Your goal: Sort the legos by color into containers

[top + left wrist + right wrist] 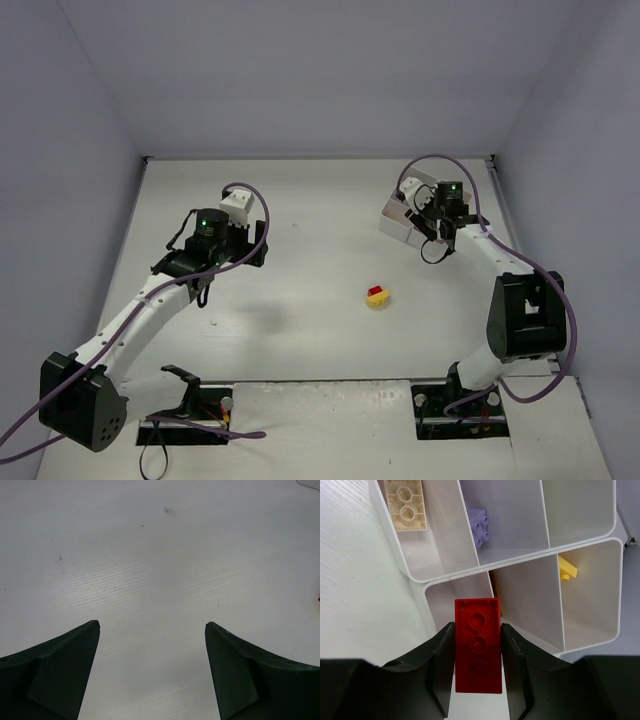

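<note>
- Brick in the right gripper (478,626): how does it look?
- It is a red brick (478,650), oblong, with its underside turned to the wrist camera and two round sockets showing. The jaws pinch it by its long sides. Its far end reaches over the near edge of the tray (618,595).
- Where does the tray stand?
- At the far right of the table (300,200), directly under that gripper.
- What lies in it?
- Going by the wrist view, a cream brick (408,505) lies underside up in the far-left compartment. A lavender brick (479,526) is in the one beside it, and a yellow brick (567,568) rests against a wall of the near-right compartment. A brownish sliver peeps out just behind the red brick's far end, too hidden to name.
- Anything in the way?
- The red brick covers much of the near-left compartment, so I cannot tell what that one holds.
- And farther out?
- A red-on-yellow pair (378,295) sits mid-table, well apart from the tray. The left gripper (152,623) hangs over the table's left side with its jaws spread wide.
</note>
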{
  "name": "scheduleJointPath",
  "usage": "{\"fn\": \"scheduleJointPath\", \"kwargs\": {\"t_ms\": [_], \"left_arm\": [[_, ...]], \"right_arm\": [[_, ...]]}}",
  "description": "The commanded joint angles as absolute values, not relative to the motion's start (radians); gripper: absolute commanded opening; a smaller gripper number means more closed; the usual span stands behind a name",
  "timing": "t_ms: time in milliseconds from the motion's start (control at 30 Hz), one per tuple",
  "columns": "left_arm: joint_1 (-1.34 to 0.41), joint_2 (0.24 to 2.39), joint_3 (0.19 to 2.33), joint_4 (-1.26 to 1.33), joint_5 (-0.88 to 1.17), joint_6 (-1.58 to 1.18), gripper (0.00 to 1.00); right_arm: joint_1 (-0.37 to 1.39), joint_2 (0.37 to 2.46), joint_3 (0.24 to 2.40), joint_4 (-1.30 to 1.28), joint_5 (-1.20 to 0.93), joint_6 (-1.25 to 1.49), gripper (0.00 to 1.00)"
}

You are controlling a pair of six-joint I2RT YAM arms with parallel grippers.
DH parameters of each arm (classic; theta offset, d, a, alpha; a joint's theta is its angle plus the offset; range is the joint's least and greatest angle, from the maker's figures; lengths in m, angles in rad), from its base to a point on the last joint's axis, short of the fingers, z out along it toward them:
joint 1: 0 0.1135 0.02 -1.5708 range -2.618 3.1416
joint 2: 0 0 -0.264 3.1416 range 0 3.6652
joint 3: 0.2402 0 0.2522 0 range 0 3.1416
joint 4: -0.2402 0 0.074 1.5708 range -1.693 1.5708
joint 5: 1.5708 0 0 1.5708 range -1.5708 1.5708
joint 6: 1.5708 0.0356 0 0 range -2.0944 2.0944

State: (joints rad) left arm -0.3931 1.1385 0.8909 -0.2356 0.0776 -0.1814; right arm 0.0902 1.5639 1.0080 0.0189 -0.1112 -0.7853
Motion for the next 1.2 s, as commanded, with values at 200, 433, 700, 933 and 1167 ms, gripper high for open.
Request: {"fn": "scheduleJointPath", "kwargs": {"t_ms": [200, 433, 700, 933, 1167], "left_arm": [[-0.4, 1.108, 0.917, -0.199, 0.072, -0.163, 0.8], [-0.4, 1.108, 0.917, -0.199, 0.075, -0.163, 0.8], [-0.4, 1.109, 0.917, -0.196, 0.083, -0.166, 0.8], [-0.4, 1.112, 0.917, -0.195, 0.086, -0.166, 0.8], [-0.4, 1.12, 0.916, -0.195, 0.097, -0.17, 0.8]], "right_arm": [[0.083, 1.566, 1.069, 0.066, -0.107, -0.804, 0.38], [0.083, 1.566, 1.058, 0.067, -0.107, -0.801, 0.43], [0.095, 1.485, 1.094, 0.051, -0.162, -0.625, 0.42], [0.234, 1.381, 1.059, -0.046, -0.187, -0.264, 0.46], [0.403, 1.388, 1.013, -0.175, -0.138, -0.009, 0.54]]}}
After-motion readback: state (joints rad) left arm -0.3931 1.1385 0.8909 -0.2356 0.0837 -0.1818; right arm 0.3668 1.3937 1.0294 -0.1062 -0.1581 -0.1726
